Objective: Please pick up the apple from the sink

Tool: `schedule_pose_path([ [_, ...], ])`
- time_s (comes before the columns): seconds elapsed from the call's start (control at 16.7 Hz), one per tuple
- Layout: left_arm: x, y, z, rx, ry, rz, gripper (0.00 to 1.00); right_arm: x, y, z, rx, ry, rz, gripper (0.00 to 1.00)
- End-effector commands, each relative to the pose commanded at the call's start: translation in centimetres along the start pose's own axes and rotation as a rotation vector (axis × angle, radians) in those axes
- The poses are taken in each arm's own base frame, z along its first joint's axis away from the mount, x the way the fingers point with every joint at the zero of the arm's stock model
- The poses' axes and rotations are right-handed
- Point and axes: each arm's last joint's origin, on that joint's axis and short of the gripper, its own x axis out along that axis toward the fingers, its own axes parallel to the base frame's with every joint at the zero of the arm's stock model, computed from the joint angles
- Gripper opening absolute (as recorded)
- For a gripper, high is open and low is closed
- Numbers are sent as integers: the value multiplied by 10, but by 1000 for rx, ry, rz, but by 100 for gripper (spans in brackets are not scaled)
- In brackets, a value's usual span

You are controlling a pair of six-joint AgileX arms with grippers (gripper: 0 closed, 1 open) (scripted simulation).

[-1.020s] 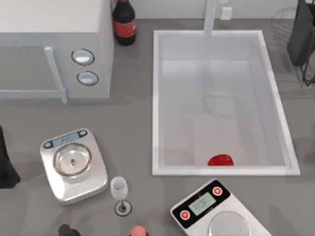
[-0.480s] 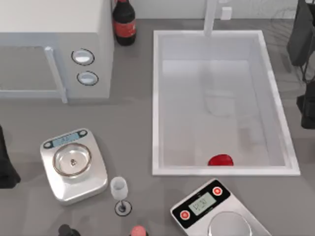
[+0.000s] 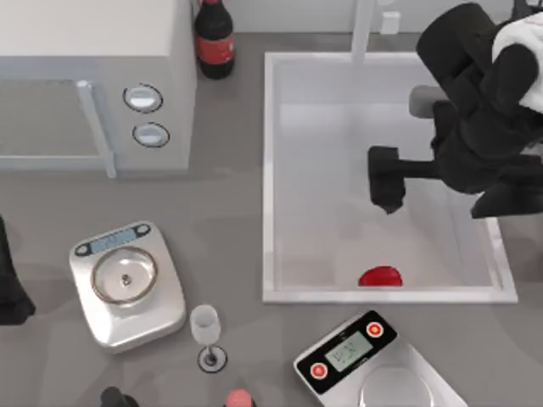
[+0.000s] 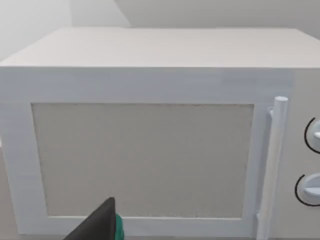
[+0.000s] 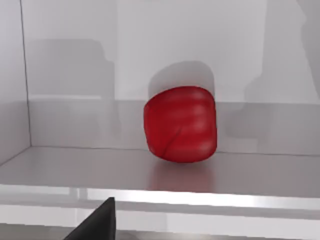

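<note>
Right arm (image 3: 484, 110) reaches in from the top view's upper right, bent over, its wrist turned toward the left side. Right gripper (image 3: 384, 182) hangs at its tip, pointing downward. Left arm (image 3: 10, 280) rests parked at the left edge.

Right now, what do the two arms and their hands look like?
The right arm is matte black and blocky, with a white band near the top view's upper right corner and a grey round cap on one segment; its hand is black and angular. The left arm is a black shape at the left edge.
</note>
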Motion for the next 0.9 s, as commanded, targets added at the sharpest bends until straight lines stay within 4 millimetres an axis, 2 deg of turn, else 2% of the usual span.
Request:
schedule_pose_path([
  [0.18, 0, 0, 0, 0, 0, 0, 100, 34, 26, 12, 1, 126, -59, 100],
  [0.36, 0, 0, 0, 0, 0, 0, 100, 52, 38, 15, 1, 183, -90, 100],
  [0.72, 0, 0, 0, 0, 0, 0, 100, 54, 38, 16, 5, 188, -93, 100],
  [0.9, 0, 0, 0, 0, 0, 0, 100, 79, 37, 15, 5, 193, -96, 100],
])
